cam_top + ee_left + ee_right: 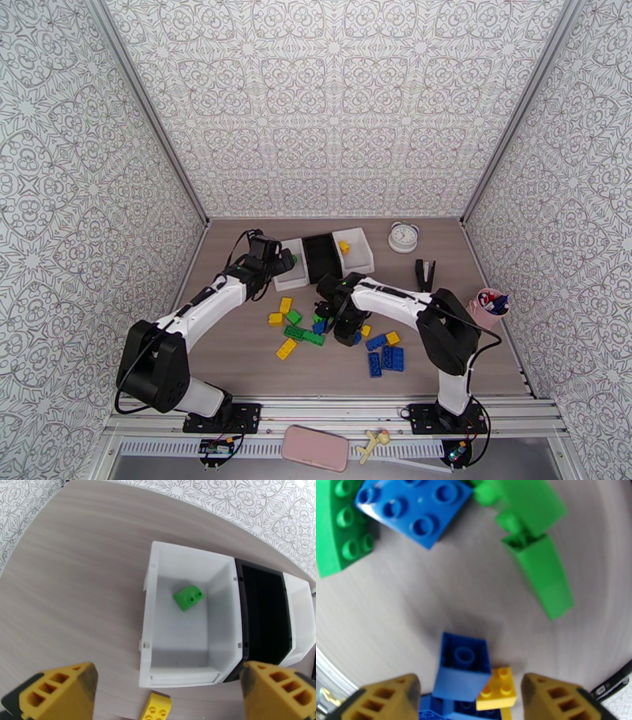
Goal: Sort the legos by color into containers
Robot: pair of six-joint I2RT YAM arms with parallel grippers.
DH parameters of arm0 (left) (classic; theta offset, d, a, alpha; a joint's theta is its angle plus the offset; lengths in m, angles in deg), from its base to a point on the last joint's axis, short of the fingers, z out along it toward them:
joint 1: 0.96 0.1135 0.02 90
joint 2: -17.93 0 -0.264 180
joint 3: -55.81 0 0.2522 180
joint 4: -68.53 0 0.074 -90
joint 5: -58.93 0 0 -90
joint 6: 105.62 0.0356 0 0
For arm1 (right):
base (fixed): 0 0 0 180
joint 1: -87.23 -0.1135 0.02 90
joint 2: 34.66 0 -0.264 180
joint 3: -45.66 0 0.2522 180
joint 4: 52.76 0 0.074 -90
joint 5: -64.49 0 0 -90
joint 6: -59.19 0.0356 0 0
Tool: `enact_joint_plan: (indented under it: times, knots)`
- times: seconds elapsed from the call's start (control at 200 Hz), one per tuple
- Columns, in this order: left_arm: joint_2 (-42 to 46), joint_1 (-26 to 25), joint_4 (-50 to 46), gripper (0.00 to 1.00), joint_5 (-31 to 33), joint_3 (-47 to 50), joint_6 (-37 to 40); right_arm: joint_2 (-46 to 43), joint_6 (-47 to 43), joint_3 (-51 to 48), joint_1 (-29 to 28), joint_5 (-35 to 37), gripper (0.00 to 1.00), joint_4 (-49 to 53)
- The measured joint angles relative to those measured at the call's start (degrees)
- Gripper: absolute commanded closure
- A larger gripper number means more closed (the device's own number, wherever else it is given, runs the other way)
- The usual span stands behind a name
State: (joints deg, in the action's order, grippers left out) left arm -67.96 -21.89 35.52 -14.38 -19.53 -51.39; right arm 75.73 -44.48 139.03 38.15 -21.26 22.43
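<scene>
1. Hovering over the near wall of the left white bin [154, 610], the left tool [169, 677] hangs spread wide with nothing between its fingers.
2. Low over the pile, the right tool [472, 685] is also spread. It straddles an upturned blue brick [463, 671] with a gap on each side, apparently lined up for a pinch not yet made.
3. A small yellow brick [497, 689] touches that blue one's side and could get dragged along in the grab.
4. Beyond them a flat blue brick [414, 507] and green bricks [541, 578] lie loose on the desk [237, 355], unsorted.
5. At the desk's far side the three bins stand in a touching row. A green brick [189, 597] lies in the left white bin and a yellow brick [344, 246] in the right white bin [359, 254].
6. That likely leaves the black bin [241, 610] between them for blue.
</scene>
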Motion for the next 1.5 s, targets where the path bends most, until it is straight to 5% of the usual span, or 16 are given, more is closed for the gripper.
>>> enact_joint_plan:
  times: [0.43, 0.855, 1.165, 1.496]
  knots:
    - [0.0, -0.1, 0.0, 0.00, 1.4, 0.0, 1.8, 2.0, -0.2, 0.0, 0.0, -1.8, 0.75, -0.7]
    - [5.7, -1.8, 4.5, 0.00, -0.4, 6.1, 8.3, -9.5, -2.4, -2.2, 0.1, -3.2, 0.75, -9.9]
    - [17.1, -5.7, 13.7, 0.00, -3.7, 17.0, 16.6, -19.9, 4.1, -9.2, 5.3, -2.1, 0.76, -32.8]
    - [23.6, -8.3, 26.4, 0.00, -8.6, 28.7, 22.4, -16.6, 17.2, -11.2, 9.5, 2.7, 0.77, -55.1]
